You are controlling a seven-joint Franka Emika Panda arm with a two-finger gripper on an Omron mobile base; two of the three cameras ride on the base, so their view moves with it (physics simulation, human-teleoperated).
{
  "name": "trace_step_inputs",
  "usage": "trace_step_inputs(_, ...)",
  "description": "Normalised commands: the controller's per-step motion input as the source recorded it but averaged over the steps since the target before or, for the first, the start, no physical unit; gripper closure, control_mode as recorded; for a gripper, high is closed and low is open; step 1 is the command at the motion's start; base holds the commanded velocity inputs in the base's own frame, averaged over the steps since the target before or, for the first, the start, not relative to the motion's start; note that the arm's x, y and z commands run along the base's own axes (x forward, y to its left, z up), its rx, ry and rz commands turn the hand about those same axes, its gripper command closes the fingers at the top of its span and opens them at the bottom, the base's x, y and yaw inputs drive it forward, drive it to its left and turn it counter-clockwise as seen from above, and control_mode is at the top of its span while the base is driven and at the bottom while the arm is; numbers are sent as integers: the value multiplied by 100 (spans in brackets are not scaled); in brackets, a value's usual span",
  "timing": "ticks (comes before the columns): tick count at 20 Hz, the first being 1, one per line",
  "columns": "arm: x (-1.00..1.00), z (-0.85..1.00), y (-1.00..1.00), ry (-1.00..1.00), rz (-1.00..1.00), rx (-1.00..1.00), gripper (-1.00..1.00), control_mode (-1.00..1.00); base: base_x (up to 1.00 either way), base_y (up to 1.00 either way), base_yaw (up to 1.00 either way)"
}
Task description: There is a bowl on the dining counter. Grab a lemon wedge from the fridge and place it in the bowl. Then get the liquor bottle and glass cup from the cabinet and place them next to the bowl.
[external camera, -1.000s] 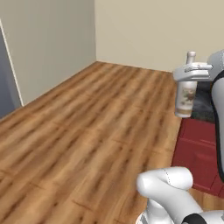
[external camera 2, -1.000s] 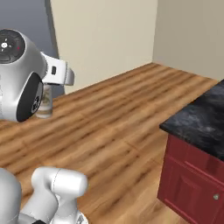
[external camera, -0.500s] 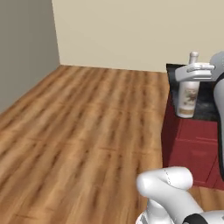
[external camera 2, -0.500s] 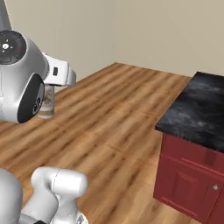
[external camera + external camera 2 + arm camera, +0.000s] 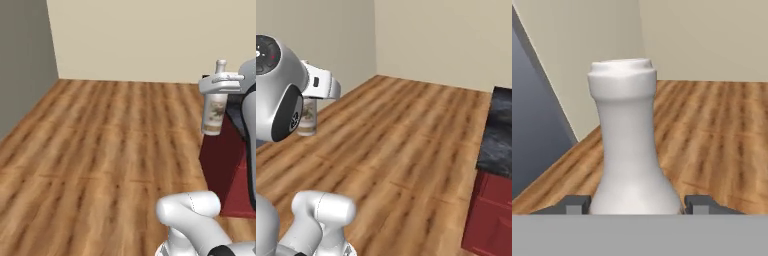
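Observation:
My gripper (image 5: 220, 81) is shut on the liquor bottle (image 5: 214, 113), a pale off-white bottle with a narrow neck and small cap, carried upright above the floor. In the right base view the liquor bottle (image 5: 307, 118) hangs below the white hand, at the gripper (image 5: 310, 99). In the hand view the liquor bottle (image 5: 629, 150) rises close up between the two dark fingertips (image 5: 576, 204). A black marbled counter top (image 5: 500, 131) on a red base (image 5: 226, 165) stands to the right; I cannot tell whether it is the dining counter. The bowl, lemon wedge and glass cup are out of view.
Open wooden floor (image 5: 110, 150) stretches ahead to beige walls (image 5: 140, 35). A grey wall or panel (image 5: 22, 65) stands at the left. The counter's corner (image 5: 481, 170) juts out at the right.
The whole picture has shifted as the base turns: the counter slides to the right in the right base view and the far wall comes square on. The bottle stays gripped.

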Motion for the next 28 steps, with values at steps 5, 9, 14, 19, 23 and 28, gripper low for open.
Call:
trace_step_inputs(5,0,0,0,0,0,0,100,100,100,67,-30)
trace_step_inputs(9,0,0,0,0,0,0,100,100,100,62,-30)
trace_step_inputs(14,0,0,0,0,0,0,100,100,100,51,-30)
trace_step_inputs(19,0,0,0,0,0,0,100,100,100,36,-30)
trace_step_inputs(23,0,0,0,0,0,0,100,100,100,21,-31)
trace_step_inputs(28,0,0,0,0,0,0,100,100,100,16,-38)
